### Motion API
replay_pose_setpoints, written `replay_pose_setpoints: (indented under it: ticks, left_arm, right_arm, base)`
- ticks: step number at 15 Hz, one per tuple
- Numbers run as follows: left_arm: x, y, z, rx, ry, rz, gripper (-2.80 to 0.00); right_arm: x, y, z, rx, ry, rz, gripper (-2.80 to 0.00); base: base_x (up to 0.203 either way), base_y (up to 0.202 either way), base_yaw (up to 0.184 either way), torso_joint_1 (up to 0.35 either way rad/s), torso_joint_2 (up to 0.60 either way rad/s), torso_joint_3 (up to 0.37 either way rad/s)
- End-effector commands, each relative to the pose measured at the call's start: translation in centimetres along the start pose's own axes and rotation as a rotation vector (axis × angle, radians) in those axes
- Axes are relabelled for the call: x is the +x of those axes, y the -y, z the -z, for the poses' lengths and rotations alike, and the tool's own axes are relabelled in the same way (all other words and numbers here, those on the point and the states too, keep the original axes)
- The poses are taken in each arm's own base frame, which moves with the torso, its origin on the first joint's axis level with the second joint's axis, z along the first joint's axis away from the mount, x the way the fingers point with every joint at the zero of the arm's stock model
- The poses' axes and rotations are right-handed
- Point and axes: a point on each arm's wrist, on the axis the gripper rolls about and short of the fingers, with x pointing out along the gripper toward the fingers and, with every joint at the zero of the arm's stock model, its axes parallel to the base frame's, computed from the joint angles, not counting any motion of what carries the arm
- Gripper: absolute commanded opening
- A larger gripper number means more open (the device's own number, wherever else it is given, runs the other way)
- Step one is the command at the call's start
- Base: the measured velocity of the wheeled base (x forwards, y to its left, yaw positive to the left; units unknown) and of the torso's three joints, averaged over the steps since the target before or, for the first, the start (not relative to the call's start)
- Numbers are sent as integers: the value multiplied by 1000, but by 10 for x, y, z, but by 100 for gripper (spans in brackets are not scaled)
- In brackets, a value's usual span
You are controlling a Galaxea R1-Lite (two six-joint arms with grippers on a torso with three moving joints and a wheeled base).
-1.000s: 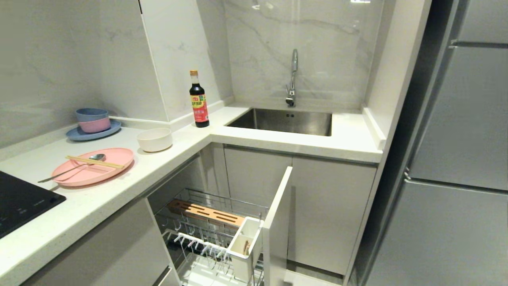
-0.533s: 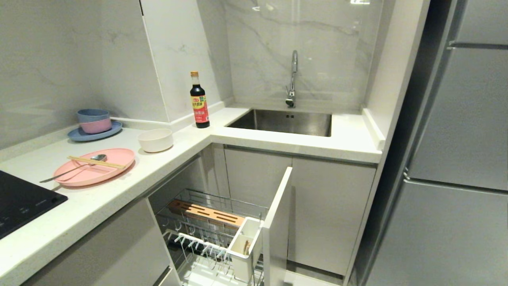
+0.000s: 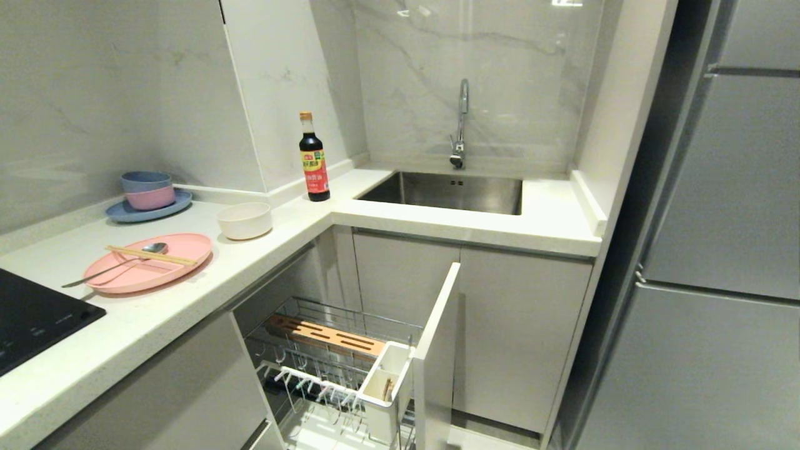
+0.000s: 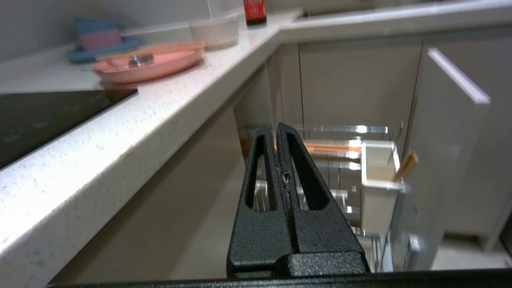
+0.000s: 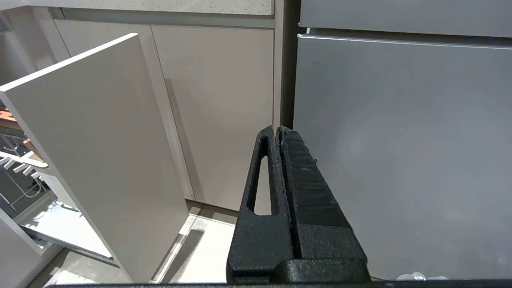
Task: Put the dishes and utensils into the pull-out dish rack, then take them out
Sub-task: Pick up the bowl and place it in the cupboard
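Observation:
On the counter at the left lies the salmon-pink divided plate (image 3: 147,270), with the chopsticks (image 3: 150,255) and the silver spoon (image 3: 154,248) resting across it. Just behind it stands the cream-white bowl (image 3: 244,219). Below the counter, the pull-out dish rack (image 3: 312,369) is drawn out and holds no dishes. It carries a slotted wooden board (image 3: 325,335) and a white caddy (image 3: 384,387). Neither arm shows in the head view. My left gripper (image 4: 276,127) is shut and empty, low in front of the rack (image 4: 344,136). My right gripper (image 5: 278,129) is shut and empty, facing the fridge (image 5: 400,140).
Stacked blue and pink bowls (image 3: 147,189) on a blue plate sit at the counter's back left. A soy sauce bottle (image 3: 314,159) and the steel sink (image 3: 450,190) are at the corner, and a black hob (image 3: 31,319) at the near left. A brown stick (image 4: 406,166) leans in the caddy.
The whole head view has shifted very slightly. The plate, bowl, utensils and rack stand as before.

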Motion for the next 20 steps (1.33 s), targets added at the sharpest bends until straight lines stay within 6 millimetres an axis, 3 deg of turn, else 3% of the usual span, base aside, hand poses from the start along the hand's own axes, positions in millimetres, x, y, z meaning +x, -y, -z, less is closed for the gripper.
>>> replay_pose_setpoints:
  ticks: [1,6,8,10,20]
  left_arm:
    - [1,1,7,-8,9,-4,-280]
    - [1,1,7,14,7,4,-280]
    - [1,2,8,-55,-3,15,-280]
    - [-1,3,14,-85,-93,51,-280]
    - [1,3,13,-176,-59,26,-280]
  right_arm:
    - [0,0,0,0,0,-1,-280]
    - [0,0,0,0,1,1,-280]
    - [0,0,0,0,-1,0,-280]
    - [0,0,0,0,0,-1,-280]
    - [0,0,0,0,-1,-1,-280]
  base:
    - [0,0,0,0,0,0]
    - [0,0,0,0,0,0]
    - [0,0,0,0,0,0]
    - [0,0,0,0,0,0]
    - [0,0,0,0,0,0]
